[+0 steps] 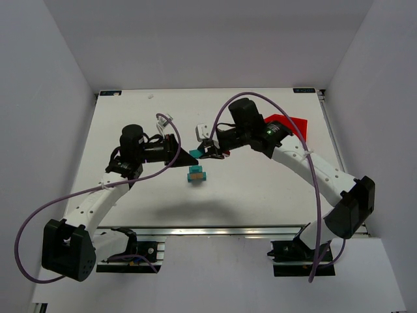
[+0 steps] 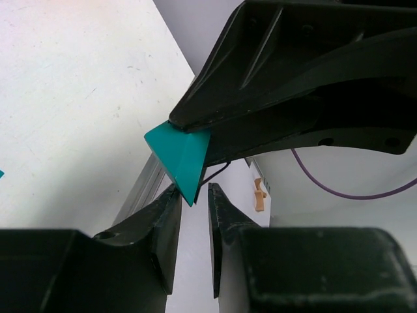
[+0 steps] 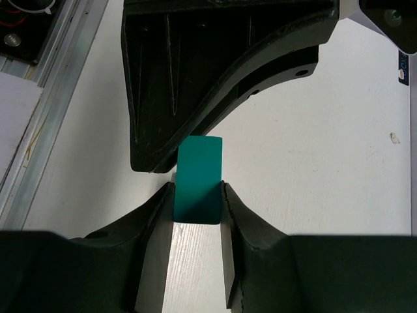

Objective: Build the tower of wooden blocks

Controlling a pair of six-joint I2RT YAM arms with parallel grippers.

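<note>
Plainly, right gripper (image 3: 197, 189) clamps a smooth teal rectangular block (image 3: 199, 163); whether left gripper (image 2: 194, 192) grips, cannot tell.

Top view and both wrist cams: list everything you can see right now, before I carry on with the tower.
table: one, white, under everything.
block stack: one, teal with a tan block showing on top, mid-table just near of the two grippers; the number of blocks cannot be told from above.
teal block: one, teal, clamped between the right gripper's fingers, off the table.
red bin: one, red, far right of the table, partly hidden behind the right arm.
rail: one, silver, along the table's near edge.
cables: two, purple, one looping from each arm.
arms: two, white and black, bases at the near edge.
left gripper: one, black, jaws slightly apart, the teal block's corner at its tips.
right gripper: one, black, shut on the teal block.
</note>
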